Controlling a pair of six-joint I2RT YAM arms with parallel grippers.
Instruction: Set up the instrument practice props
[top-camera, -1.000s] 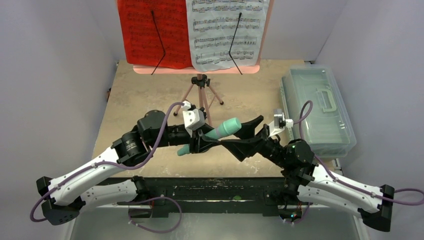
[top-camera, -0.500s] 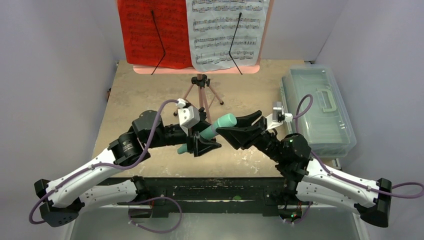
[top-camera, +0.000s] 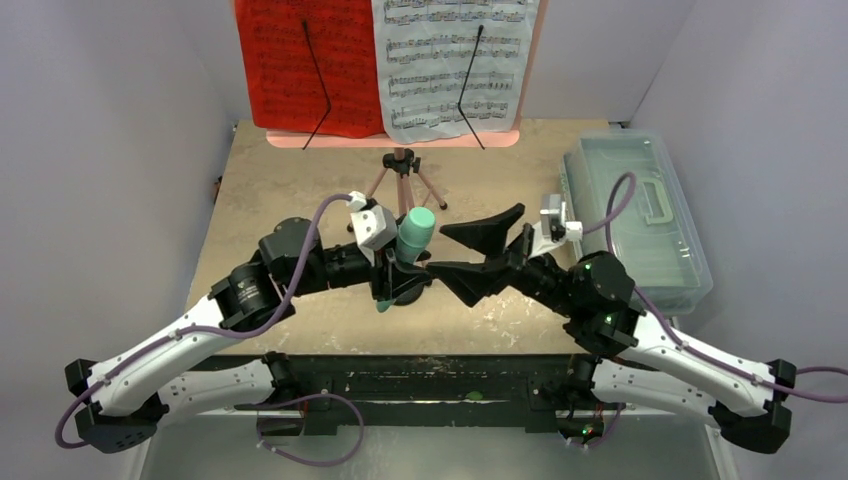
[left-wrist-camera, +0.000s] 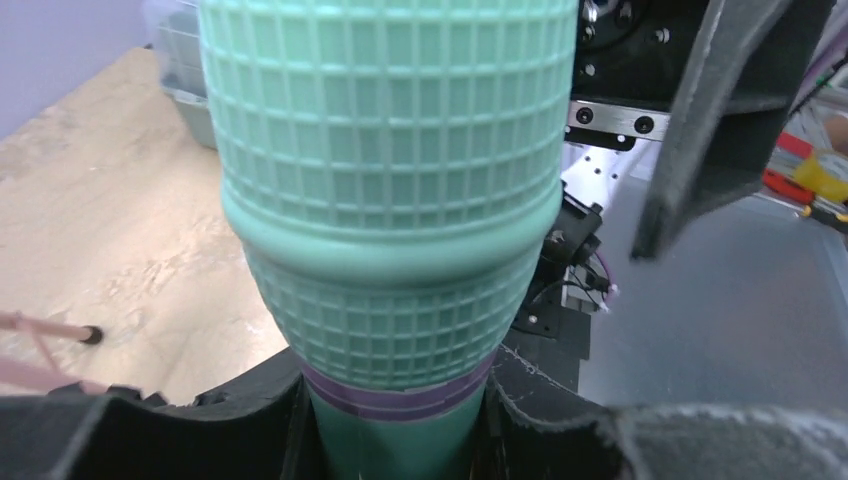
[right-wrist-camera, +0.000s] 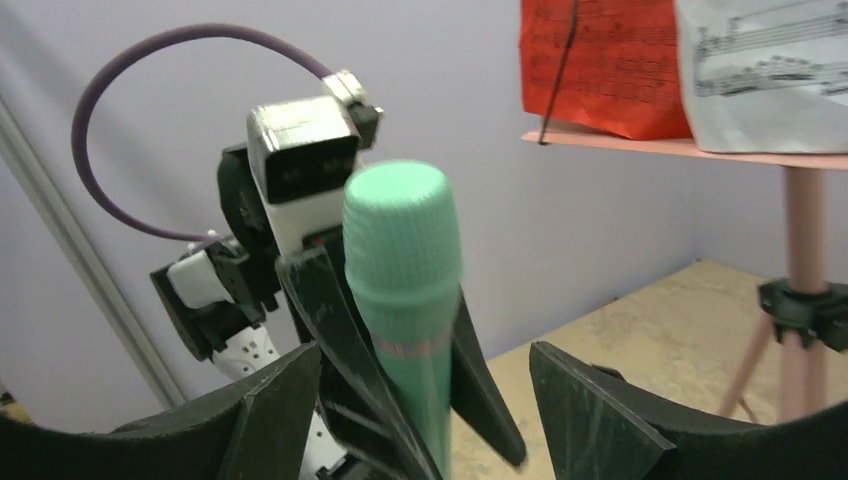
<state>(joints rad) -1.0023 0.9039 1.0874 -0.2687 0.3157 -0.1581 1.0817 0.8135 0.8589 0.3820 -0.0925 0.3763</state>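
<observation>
The left gripper (right-wrist-camera: 415, 400) is clamping the teal recorder-like tube (right-wrist-camera: 402, 270) upright between its black fingers, the tube's ribbed, rounded head pointing up. The right gripper (right-wrist-camera: 425, 370) is holding its own two fingers spread wide along the bottom edge, one on each side of the tube. Behind on the right, a red sheet-music page (right-wrist-camera: 605, 60) and a white sheet-music page (right-wrist-camera: 765, 70) are resting on the pink music stand (right-wrist-camera: 800, 250), which is standing on the tan table (right-wrist-camera: 640, 330)
</observation>
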